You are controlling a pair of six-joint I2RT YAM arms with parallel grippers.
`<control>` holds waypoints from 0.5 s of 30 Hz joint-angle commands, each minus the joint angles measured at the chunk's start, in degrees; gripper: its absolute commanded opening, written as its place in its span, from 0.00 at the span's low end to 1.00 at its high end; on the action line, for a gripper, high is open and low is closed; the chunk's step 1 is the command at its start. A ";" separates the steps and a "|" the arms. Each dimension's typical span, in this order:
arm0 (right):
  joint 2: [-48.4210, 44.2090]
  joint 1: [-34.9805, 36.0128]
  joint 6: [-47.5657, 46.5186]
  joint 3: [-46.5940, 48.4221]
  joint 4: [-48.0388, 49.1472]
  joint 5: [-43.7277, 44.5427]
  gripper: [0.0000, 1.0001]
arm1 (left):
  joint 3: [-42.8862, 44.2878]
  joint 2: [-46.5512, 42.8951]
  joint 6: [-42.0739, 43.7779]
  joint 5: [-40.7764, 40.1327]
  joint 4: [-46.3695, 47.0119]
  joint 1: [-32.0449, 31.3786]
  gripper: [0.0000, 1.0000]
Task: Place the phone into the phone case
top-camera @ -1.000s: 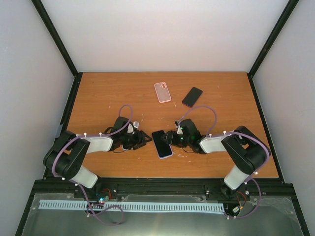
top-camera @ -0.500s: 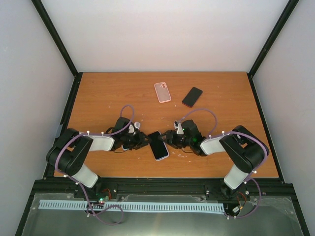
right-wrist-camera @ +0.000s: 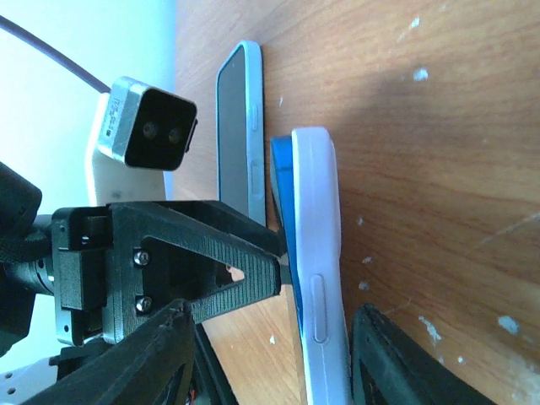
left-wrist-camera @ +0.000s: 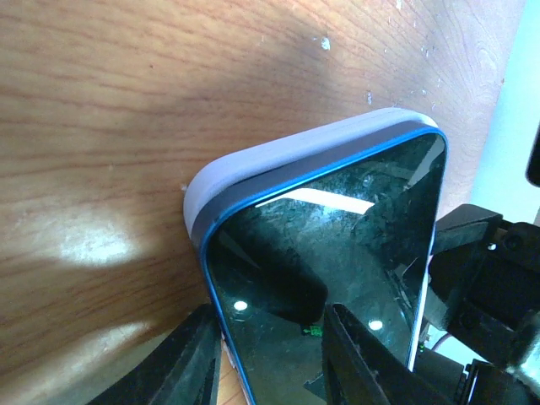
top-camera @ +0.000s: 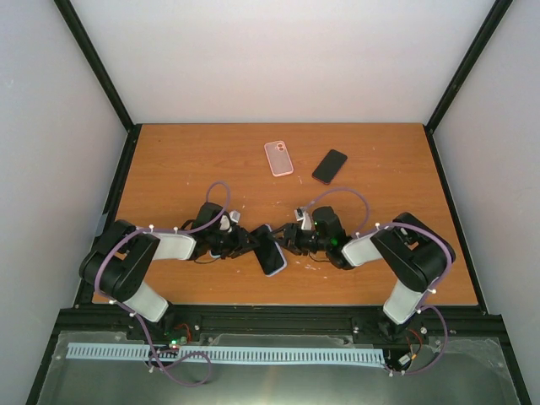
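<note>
The phone [left-wrist-camera: 337, 253] had glossy, reflective glass; its case [left-wrist-camera: 278, 156] looked matt plastic; the tabletop [left-wrist-camera: 126, 101] was grained wood.

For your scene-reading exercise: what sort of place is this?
Probably a robot test booth: a bare wooden table boxed in by plain white walls on a black frame, with only phones and a pink case laid out.

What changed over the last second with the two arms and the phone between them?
The left gripper closed onto the blue phone in its pale case, which shifted slightly left and turned. The right gripper followed it left, its fingers still open. The pink case and the black phone at the far side did not move.
</note>
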 commanded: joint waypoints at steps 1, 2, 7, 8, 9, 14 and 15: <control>2.24 0.43 0.99 -0.53 3.83 -5.01 0.48 | -0.04 -0.01 0.28 0.40 2.27 -0.59 0.34; 2.63 0.43 0.94 -0.50 4.22 -5.25 0.47 | -0.06 -0.02 0.13 0.41 2.27 -0.73 0.34; 3.87 0.43 -0.37 0.00 3.62 -5.16 0.38 | 0.09 0.50 -0.74 0.69 3.06 -2.11 0.34; 3.90 0.43 -0.87 0.03 2.92 -4.70 0.35 | 0.05 0.76 -0.97 0.98 3.45 -2.37 0.34; 3.97 0.43 -1.33 0.02 2.47 -4.12 0.32 | -0.02 0.94 -1.24 1.34 3.95 -2.59 0.34; 3.83 0.43 -4.28 0.08 -1.59 -1.30 0.21 | -0.62 1.08 -2.88 3.25 6.46 -3.58 0.34; 3.66 0.43 -4.78 0.03 -2.22 -0.71 0.19 | -0.91 0.90 -3.29 3.63 7.13 -3.60 0.34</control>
